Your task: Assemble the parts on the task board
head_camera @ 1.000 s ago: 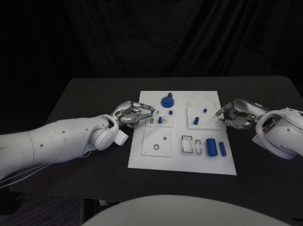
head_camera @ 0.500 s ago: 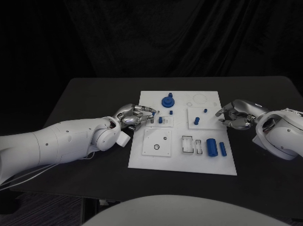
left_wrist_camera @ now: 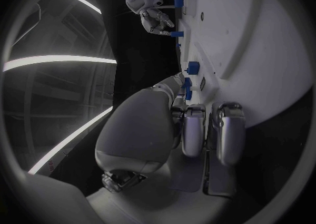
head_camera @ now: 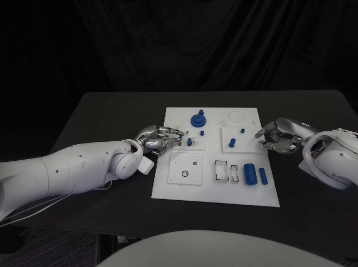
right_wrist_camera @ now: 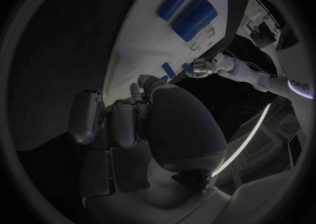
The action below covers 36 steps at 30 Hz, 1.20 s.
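Observation:
The white task board (head_camera: 215, 186) lies mid-table with blue parts on it: a gear-like piece (head_camera: 197, 120), small pegs (head_camera: 189, 142) (head_camera: 231, 143), and two cylinders (head_camera: 249, 173) lying at its near right. My left hand (head_camera: 157, 137) hovers over the board's left edge with its fingers drawn together. Their tips are close to a small blue peg (left_wrist_camera: 187, 88), and I cannot tell whether they pinch anything. My right hand (head_camera: 277, 137) sits at the board's right edge, fingers curled. In the right wrist view it pinches nothing that I can see.
The board has open slots (head_camera: 220, 171) and a round hole (head_camera: 184, 174) along its near half. Bare black table (head_camera: 107, 117) surrounds the board, and a dark curtain hangs behind it.
My left hand has crept a little nearer and toward the peg by the board's left edge. The right hand and the parts have stayed put.

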### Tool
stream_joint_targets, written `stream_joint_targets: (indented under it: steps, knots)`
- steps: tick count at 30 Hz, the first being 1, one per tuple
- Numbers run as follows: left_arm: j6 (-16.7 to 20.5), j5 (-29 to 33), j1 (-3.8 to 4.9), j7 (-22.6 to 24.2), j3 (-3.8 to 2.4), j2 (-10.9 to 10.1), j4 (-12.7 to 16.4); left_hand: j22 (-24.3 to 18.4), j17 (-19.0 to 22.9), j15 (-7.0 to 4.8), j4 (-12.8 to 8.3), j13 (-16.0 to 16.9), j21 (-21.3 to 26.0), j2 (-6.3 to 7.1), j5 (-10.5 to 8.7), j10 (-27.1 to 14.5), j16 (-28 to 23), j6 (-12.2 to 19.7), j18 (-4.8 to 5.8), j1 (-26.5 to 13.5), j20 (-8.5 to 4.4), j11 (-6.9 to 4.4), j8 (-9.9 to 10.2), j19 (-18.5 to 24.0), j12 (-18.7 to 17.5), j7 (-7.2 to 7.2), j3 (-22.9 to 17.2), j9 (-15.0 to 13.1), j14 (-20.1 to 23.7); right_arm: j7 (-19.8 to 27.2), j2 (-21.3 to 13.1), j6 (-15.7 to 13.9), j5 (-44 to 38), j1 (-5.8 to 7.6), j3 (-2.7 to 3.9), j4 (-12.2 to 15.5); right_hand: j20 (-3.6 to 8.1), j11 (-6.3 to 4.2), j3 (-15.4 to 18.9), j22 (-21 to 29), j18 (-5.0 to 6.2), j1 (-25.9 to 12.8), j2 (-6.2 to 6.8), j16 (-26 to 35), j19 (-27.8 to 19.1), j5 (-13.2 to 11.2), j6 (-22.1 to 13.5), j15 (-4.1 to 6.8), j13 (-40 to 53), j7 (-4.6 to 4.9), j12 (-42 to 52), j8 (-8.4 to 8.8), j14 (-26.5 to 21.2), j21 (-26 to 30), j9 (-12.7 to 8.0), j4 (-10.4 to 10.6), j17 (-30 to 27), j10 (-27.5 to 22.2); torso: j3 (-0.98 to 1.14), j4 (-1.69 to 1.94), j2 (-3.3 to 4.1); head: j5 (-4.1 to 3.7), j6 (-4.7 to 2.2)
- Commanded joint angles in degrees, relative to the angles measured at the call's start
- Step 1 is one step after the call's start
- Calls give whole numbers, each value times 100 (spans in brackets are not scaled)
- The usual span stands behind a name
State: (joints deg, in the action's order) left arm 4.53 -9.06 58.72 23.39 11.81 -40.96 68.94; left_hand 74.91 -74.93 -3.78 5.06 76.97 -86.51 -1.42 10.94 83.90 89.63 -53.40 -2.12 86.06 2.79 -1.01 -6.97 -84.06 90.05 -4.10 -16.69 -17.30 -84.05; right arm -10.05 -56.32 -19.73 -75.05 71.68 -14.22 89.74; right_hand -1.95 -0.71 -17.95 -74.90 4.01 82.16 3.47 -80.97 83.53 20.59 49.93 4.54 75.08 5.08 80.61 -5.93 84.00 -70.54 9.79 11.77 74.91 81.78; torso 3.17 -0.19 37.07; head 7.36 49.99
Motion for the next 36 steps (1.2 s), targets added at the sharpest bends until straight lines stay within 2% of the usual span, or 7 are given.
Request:
stream_joint_targets:
  steps: [1, 6, 15, 18, 21, 27, 36]
  knots:
    - [202, 63, -64, -227, 28, 11, -21, 1375, -1507, 49, -21, 1303, 33, -33, 27, 610, 37, 11, 111, 9, 33, 46, -28, -333, -5, -26, 24, -13, -595, -19, -10, -13, -16, -22, 3, 10, -13, -1, 3, -984, -4, -27, -6, 18, -9, -11, 28, -28, 494, -23, -14, 15, 378, 14, -9, 10, 706, -15, 0, -3, -1, 4, 1]
    - [246, 63, -84, -298, 28, 18, -37, 1375, -1507, 52, -35, 1303, 33, -40, 40, 610, 37, 18, 111, 24, 35, 49, -32, -334, -5, -29, 28, -16, -595, -18, -12, -15, -16, -30, 3, 8, -12, -2, 2, -984, -4, -23, -5, 16, -9, -7, 27, -27, 490, -23, -18, 16, 378, 15, -9, 6, 708, -19, -1, 7, -1, -12, 1]
    - [284, 63, -107, -480, 28, 22, -61, 1371, -1507, 61, -106, 1303, 46, -69, 102, 610, 37, 67, 108, 97, 44, 59, -38, -326, -5, -36, 31, -18, -595, -19, -18, -15, -16, -38, 3, 10, -11, -3, -2, -986, -5, -10, -1, 9, -6, 1, 24, -26, 494, -26, -14, 18, 380, 9, -10, -6, 714, -16, -5, 5, -3, -9, 1]
    - [287, 63, -111, -538, 28, 21, -67, 1374, -1507, 66, -161, 1303, 36, -64, 207, 610, 37, 93, 110, 138, 48, 67, -47, -334, -5, -48, 36, -19, -595, -20, -20, -14, -16, -41, 3, 11, -11, -4, -5, -987, -6, -2, 0, 14, -5, 7, 24, -25, 495, -26, -12, 18, 379, 5, -10, -13, 709, -14, -4, 1, -1, 0, 1]
    - [289, 63, -115, -596, 28, 17, -70, 1375, -1507, 66, -169, 1303, 33, -60, 220, 610, 37, 94, 111, 142, 49, 68, -50, -336, -5, -51, 39, -19, -595, -20, -22, -14, -16, -43, 3, 12, -11, -5, -7, -985, -5, 4, 2, 11, -7, 12, 24, -24, 494, -26, -13, 19, 380, 11, -11, -19, 711, -15, -3, -2, -2, 3, 1]
    - [338, -385, -120, -722, 28, -3, -59, 1375, -1507, 99, -265, 1303, 32, -28, 455, 610, 37, 121, 111, 171, 73, 116, -72, -339, -5, -118, 49, -17, -595, -20, -25, -14, -16, -45, 3, 14, -8, -6, -20, -987, -6, 36, 6, 10, -3, 43, 25, -23, 492, -24, -15, 19, 380, 4, -12, -50, 712, -17, 0, 3, 2, -7, 1]
    - [442, -651, -123, -845, 28, -10, -33, 1377, -1507, 113, -283, 1303, 25, -29, 439, 610, 37, 101, 113, 148, 84, 141, -98, -346, -5, -159, 58, -23, -595, -20, -26, -13, -16, -47, 4, 16, -8, -6, -20, -987, -6, 36, 6, 10, -3, 43, 25, -23, 492, -24, -15, 19, 380, 4, -12, -50, 712, -17, 3, 5, 3, -6, 1]
